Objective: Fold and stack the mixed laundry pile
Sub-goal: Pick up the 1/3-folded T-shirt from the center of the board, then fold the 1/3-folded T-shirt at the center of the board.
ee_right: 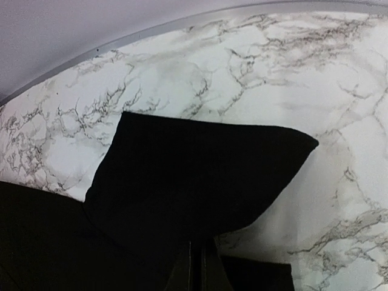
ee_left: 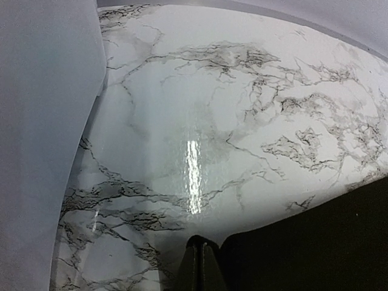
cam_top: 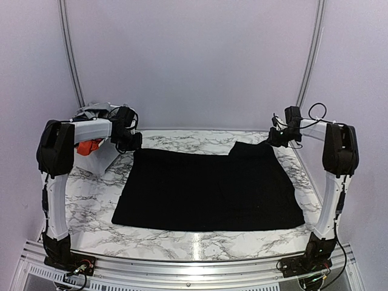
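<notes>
A large black garment point(cam_top: 209, 188) lies spread flat on the marble table point(cam_top: 91, 194). My left gripper point(cam_top: 129, 143) is at its far left corner, low over the table. In the left wrist view the fingers point(ee_left: 195, 267) are pressed together, with the cloth's corner point(ee_left: 315, 242) drawn up to their tips. My right gripper point(cam_top: 276, 138) is shut on the far right corner and holds a flap point(ee_right: 194, 182) lifted off the table. A grey piece point(cam_top: 94, 110) and an orange-red piece point(cam_top: 89, 146) sit at the back left behind the left arm.
A white plastic basket point(ee_left: 42, 121) stands close on the left of my left gripper, at the table's back left corner. The booth's walls close in behind the table and on both sides. Bare marble runs along the front point(cam_top: 200, 242).
</notes>
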You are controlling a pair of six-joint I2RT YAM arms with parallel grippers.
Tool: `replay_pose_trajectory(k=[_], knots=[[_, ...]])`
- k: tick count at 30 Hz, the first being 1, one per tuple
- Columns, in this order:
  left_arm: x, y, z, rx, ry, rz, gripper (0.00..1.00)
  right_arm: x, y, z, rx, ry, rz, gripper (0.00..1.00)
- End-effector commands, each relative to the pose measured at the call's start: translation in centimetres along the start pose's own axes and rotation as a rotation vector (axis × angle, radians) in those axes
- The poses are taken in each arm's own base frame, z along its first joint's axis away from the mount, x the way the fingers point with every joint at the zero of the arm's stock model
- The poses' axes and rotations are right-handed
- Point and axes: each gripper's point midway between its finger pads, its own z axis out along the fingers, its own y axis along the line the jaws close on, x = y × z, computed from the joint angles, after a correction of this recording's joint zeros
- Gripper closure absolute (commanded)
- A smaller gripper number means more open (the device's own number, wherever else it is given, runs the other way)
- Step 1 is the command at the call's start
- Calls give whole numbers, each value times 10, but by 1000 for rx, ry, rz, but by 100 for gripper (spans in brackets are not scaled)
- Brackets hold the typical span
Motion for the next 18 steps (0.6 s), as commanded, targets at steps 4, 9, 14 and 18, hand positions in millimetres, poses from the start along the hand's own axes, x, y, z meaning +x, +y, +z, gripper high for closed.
replay_pose_trajectory(k=[4,9,14,18], knots=[[6,6,-27,5,-44,58,100,-3,20,-45,-46,-71,-16,100],[24,11,-36,2,-34,63,100,25,21,-59,-49,-39,-3,100],[32,14,-54,5,-45,65,100,43,19,-77,-39,-28,18,100],[42,17,-65,5,-43,62,100,56,18,-92,-27,-25,46,100]])
